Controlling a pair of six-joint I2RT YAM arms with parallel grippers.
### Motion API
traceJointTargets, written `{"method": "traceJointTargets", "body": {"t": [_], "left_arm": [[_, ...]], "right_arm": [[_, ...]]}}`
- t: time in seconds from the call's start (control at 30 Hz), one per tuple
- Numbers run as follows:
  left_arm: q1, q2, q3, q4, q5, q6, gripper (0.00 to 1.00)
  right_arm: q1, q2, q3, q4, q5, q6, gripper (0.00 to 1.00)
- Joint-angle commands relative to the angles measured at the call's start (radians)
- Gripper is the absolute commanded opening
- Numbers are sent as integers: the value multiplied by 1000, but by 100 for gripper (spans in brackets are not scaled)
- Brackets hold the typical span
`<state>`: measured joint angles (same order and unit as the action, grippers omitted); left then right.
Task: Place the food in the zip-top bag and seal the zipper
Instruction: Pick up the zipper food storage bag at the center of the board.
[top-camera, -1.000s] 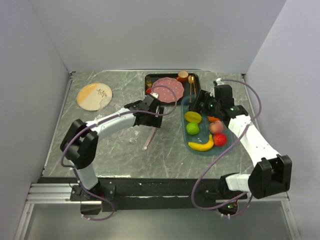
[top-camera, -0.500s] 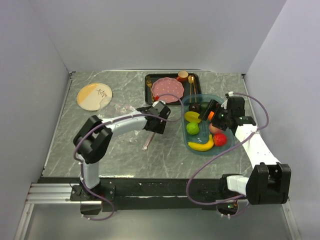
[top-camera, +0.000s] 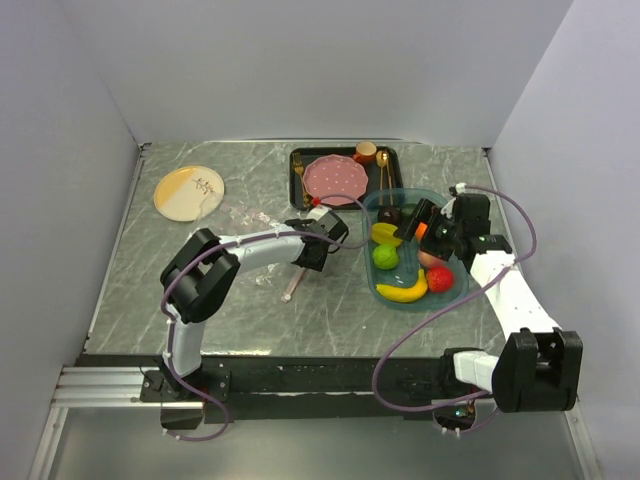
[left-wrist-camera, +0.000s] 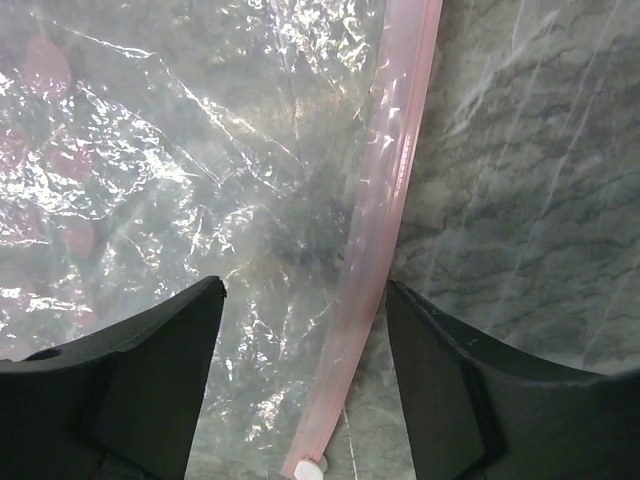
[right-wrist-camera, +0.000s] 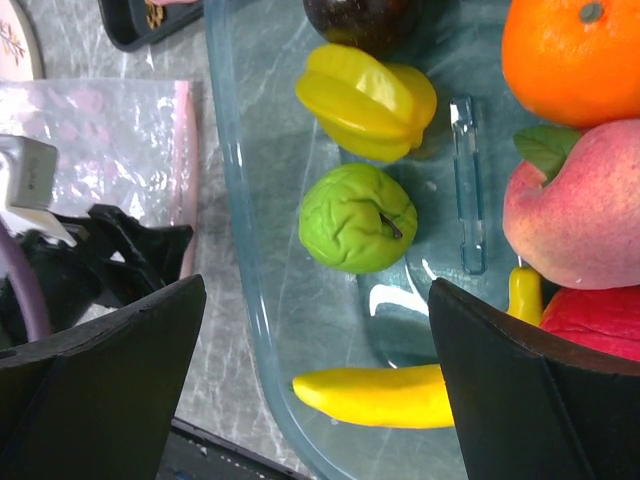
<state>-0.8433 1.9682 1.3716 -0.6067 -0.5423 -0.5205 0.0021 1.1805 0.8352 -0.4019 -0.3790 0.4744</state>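
You find no text, label, brand, number or sign that can be read in any of the three views. The one mark you might take for writing is the dark squiggle on the cream plate (top-camera: 188, 191) at the far left. It is too small to read from above, and the right wrist camera shows only a sliver of it at the frame's edge. The faint pink blotches on the clear bag (left-wrist-camera: 150, 150) are soft shapes, not letters or figures.
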Motion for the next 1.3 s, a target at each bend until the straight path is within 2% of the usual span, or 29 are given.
{"method": "traceJointTargets", "body": {"t": [0.0,0.03,0.1,0.4,0.57,0.67,0.87,0.97,1.13,1.2,1.23,1.27], "left_arm": [[-11,-39,43,2,-41,-35,68],[-11,-28,43,2,-36,-32,60],[-10,-14,49,-14,-47,-50,52],[-16,-78,29,7,-62,-72,32],[-17,-94,18,7,-88,-98,9],[-17,-100,12,18,-81,-99,2],[-17,-126,23,1,-70,-96,1],[-17,-181,27,24,-2,-59,1],[-17,-215,84,-16,77,-38,1],[-17,-221,92,-19,85,-41,1],[-16,-224,92,-18,88,-44,1],[-17,-233,93,-16,94,-47,1]], "right_arm": [[3,-24,-25,35,-23,4,100],[3,-22,-27,38,-29,4,100],[1,-18,-24,35,-31,3,100],[1,-24,-30,37,-32,1,100],[3,-25,-35,38,-41,1,100],[3,-25,-35,37,-44,0,100],[3,-38,-39,40,-52,-2,100],[2,-44,-42,48,-69,-6,100],[27,-77,-50,78,-187,0,98],[53,-93,-65,130,-221,47,89],[64,-107,-83,170,-295,78,71],[67,-111,-128,220,-323,166,69]]}}
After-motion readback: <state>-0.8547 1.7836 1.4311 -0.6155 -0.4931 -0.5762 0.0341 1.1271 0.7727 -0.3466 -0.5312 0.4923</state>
